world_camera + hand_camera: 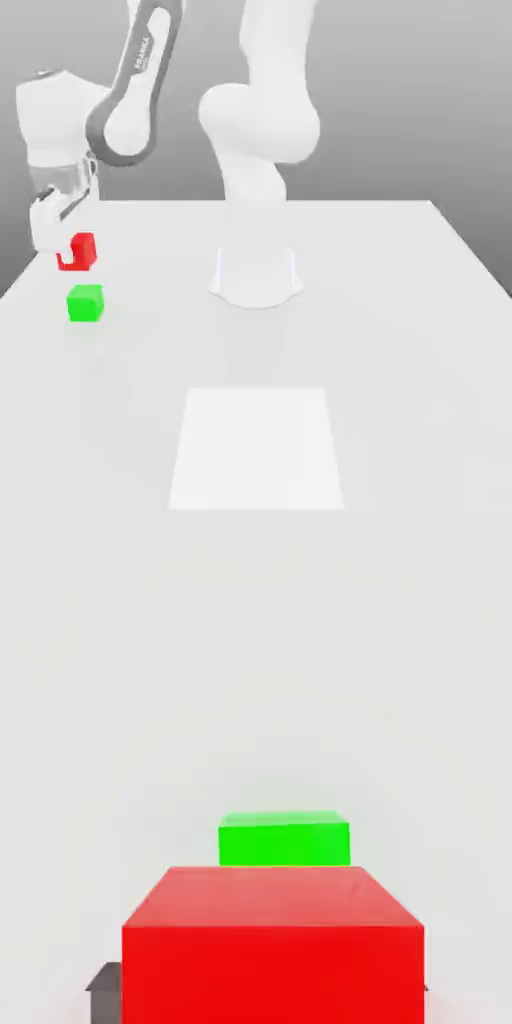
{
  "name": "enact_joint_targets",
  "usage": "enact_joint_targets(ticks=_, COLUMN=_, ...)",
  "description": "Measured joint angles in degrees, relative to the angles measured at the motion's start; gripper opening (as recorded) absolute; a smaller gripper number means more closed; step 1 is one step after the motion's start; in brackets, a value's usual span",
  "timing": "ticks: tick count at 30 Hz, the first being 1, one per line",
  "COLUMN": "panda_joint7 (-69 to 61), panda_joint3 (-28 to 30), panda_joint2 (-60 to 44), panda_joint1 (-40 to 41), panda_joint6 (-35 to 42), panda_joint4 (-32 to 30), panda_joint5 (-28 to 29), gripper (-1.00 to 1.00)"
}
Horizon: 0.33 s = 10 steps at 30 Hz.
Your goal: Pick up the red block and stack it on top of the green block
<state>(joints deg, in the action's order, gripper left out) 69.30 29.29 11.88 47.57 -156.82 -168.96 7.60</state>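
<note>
The red block [80, 250] hangs a little above the white table at the exterior view's left, and my gripper [66, 246] is shut on it. One white finger [45, 228] presses its side. The green block [85, 302] rests on the table just in front of and below the red one, apart from it. In the hand view the red block [272, 944] is large and close, and the green block [284, 840] shows just past its far edge. A dark fingertip [103, 982] peeks out beside the red block.
The arm's white base [255, 275] stands at the table's middle, to the exterior view's right of both blocks. A paler square patch [258, 450] marks the table's front. The table's left edge [20, 280] runs close to the blocks.
</note>
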Motion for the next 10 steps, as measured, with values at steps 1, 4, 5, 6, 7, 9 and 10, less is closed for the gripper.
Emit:
enact_joint_targets(ticks=1, panda_joint7=-1.5, panda_joint3=0.7, panda_joint2=-1.4, panda_joint1=-1.2, panda_joint6=-1.2, panda_joint4=0.0, panda_joint5=-2.2, gripper=-1.0)
enact_joint_targets(ticks=4, panda_joint7=-5.5, panda_joint3=2.0, panda_joint2=-5.7, panda_joint1=-4.2, panda_joint6=-4.9, panda_joint4=0.2, panda_joint5=-8.1, gripper=-1.0)
enact_joint_targets(ticks=5, panda_joint7=-6.7, panda_joint3=2.2, panda_joint2=-7.1, panda_joint1=-4.8, panda_joint6=-6.2, panda_joint4=0.2, panda_joint5=-9.8, gripper=-1.0)
enact_joint_targets(ticks=6, panda_joint7=-7.6, panda_joint3=2.3, panda_joint2=-8.4, panda_joint1=-5.3, panda_joint6=-7.6, panda_joint4=0.2, panda_joint5=-11.1, gripper=-1.0)
enact_joint_targets(ticks=7, panda_joint7=-8.2, panda_joint3=2.3, panda_joint2=-9.7, panda_joint1=-5.5, panda_joint6=-8.9, panda_joint4=0.2, panda_joint5=-12.0, gripper=-1.0)
enact_joint_targets(ticks=9, panda_joint7=-7.9, panda_joint3=2.1, panda_joint2=-12.0, panda_joint1=-5.2, panda_joint6=-11.7, panda_joint4=0.1, panda_joint5=-11.6, gripper=1.0)
enact_joint_targets(ticks=10, panda_joint7=-7.9, panda_joint3=2.1, panda_joint2=-12.0, panda_joint1=-5.1, panda_joint6=-11.7, panda_joint4=0.1, panda_joint5=-11.6, gripper=1.0)
